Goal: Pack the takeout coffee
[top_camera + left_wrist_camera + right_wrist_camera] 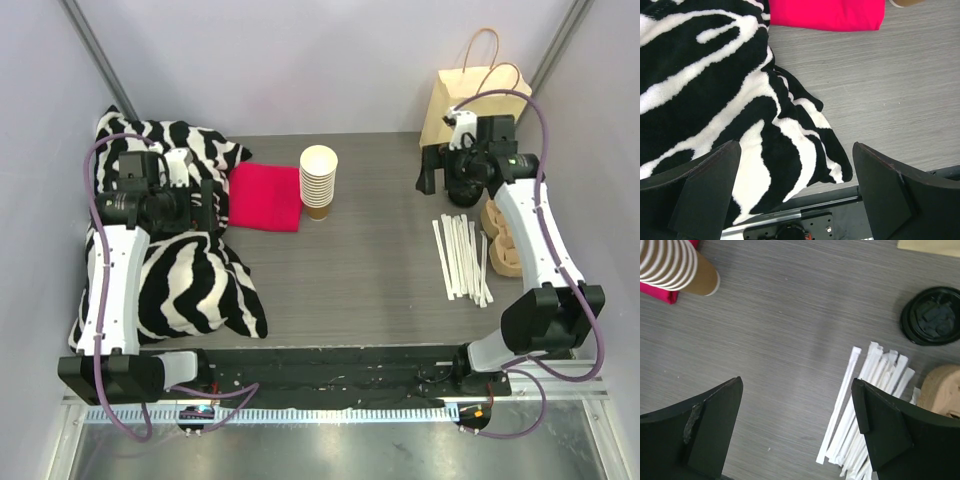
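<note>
No brown cup with a black lid on it shows in any view. A loose black lid [930,315] lies flat on the table near the paper bag; my right arm hides it in the top view. A stack of brown cups [318,180] with white rims stands mid-table and also shows in the right wrist view [675,265]. My left gripper [205,203] is open and empty above the zebra blanket [705,90]. My right gripper [430,172] is open and empty above bare table, left of the lid.
A brown paper bag [470,100] with handles stands at the back right. Wrapped white straws [462,255] lie in a row, with a tan pulp cup carrier [505,240] to their right. A red cloth [265,195] lies beside the zebra blanket [190,280] at the left.
</note>
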Tool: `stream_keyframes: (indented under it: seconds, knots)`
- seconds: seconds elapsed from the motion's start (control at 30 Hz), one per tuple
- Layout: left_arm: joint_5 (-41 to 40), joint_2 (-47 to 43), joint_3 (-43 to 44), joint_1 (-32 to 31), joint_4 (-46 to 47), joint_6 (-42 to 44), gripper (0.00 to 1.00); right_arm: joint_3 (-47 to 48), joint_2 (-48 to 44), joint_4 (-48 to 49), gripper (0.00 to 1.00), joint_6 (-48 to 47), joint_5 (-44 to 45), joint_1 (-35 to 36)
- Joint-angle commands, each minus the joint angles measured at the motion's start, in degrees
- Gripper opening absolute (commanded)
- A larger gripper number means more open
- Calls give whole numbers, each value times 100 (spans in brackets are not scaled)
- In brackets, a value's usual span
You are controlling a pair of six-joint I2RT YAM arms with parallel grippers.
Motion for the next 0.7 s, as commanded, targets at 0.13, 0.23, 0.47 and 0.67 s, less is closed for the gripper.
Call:
stream_keyframes:
  seconds: [0.13, 0.23, 0.47, 0.67]
  knots:
    - [-486, -400, 182, 24, 279, -243, 100, 1367, 748, 374, 100, 218, 607, 1159]
    - [-671, -593, 94, 16, 446, -401, 100, 1955, 1178, 454, 100, 394, 625, 1353]
    - [-839, -875, -56, 24, 772, -682, 100, 3764, 2250, 436, 100, 1150, 546, 1766]
    - [-733, -761, -38, 24, 851, -849, 100, 4549, 2893, 664, 98, 1519, 888, 2248]
